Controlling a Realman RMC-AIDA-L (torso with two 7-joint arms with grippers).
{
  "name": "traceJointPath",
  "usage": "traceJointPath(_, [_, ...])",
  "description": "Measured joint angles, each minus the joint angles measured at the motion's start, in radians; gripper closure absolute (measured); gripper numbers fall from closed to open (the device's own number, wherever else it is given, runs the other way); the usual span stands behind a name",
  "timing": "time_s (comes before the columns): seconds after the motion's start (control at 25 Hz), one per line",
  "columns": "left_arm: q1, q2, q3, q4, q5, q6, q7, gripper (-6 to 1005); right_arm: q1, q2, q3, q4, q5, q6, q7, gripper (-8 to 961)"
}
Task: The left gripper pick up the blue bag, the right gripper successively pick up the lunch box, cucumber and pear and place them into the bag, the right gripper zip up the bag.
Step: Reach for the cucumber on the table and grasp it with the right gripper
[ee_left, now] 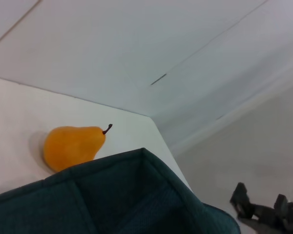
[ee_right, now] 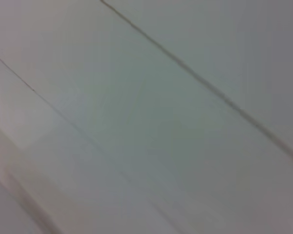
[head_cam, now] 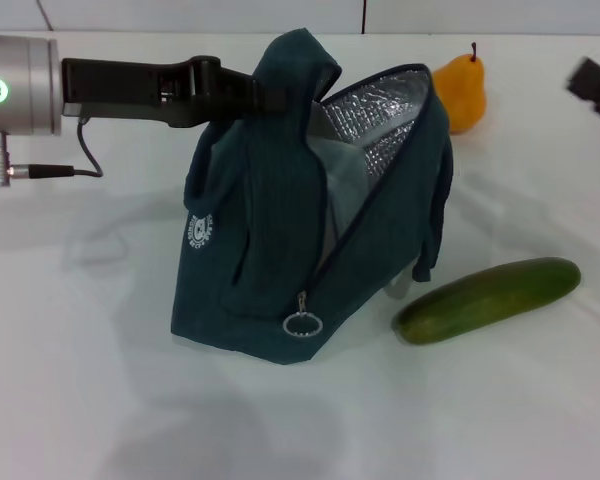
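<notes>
Blue bag (head_cam: pixel 280 240): dark teal, upright at centre frame, unzipped, silver lining showing.
Cucumber (head_cam: pixel 488 299): green, lying lower right, just beside the bag.
Pear (head_cam: pixel 461 90): orange-yellow, upper right, behind the bag.

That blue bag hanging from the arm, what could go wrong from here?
The left gripper holds the blue bag only by its top edge, so the bag could sag or swing. The cucumber lies close beside it and might get nudged. The right gripper is far from the pear.
</notes>
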Motion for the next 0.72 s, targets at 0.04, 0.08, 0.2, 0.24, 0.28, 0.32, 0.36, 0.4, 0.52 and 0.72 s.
traceJointPath(0.04, [0.000,0.000,0.000,0.000,-0.001,0.001,0.002,952,-0.021,-0.003,-0.001,-0.041,0.001,0.003,-0.006,405])
traceJointPath(0.08, [0.001,0.001,0.000,0.000,-0.003,0.001,0.005,952,-0.039,-0.008,-0.004,-0.076,-0.002,0.008,-0.015,391])
traceJointPath(0.2, [0.005,0.002,0.000,0.001,-0.010,0.002,0.011,952,-0.062,-0.024,-0.009,-0.155,-0.020,0.015,-0.044,350])
traceJointPath(0.24, [0.005,0.002,0.000,0.001,-0.011,0.002,0.013,952,-0.063,-0.029,-0.010,-0.175,-0.028,0.017,-0.051,329])
traceJointPath(0.28, [0.004,0.002,0.000,0.002,-0.012,0.003,0.015,952,-0.060,-0.036,-0.010,-0.194,-0.044,0.025,-0.046,307])
traceJointPath(0.32, [0.003,0.002,0.000,0.002,-0.012,0.003,0.016,952,-0.056,-0.041,-0.010,-0.208,-0.054,0.029,-0.040,286])
traceJointPath(0.36, [0.001,0.002,0.000,0.003,-0.013,0.003,0.016,952,-0.045,-0.053,-0.012,-0.226,-0.079,0.030,-0.026,246])
traceJointPath(0.4, [0.000,0.002,0.000,0.004,-0.014,0.003,0.016,952,-0.032,-0.066,-0.016,-0.245,-0.105,0.028,-0.011,205])
traceJointPath(0.52, [-0.001,0.002,0.000,0.006,-0.017,0.005,0.018,952,0.015,-0.103,-0.027,-0.290,-0.189,0.007,0.033,84])
traceJointPath(0.72, [-0.001,0.004,0.000,0.006,-0.018,0.005,0.021,953,0.120,-0.166,-0.064,-0.396,-0.370,-0.075,0.127,82])
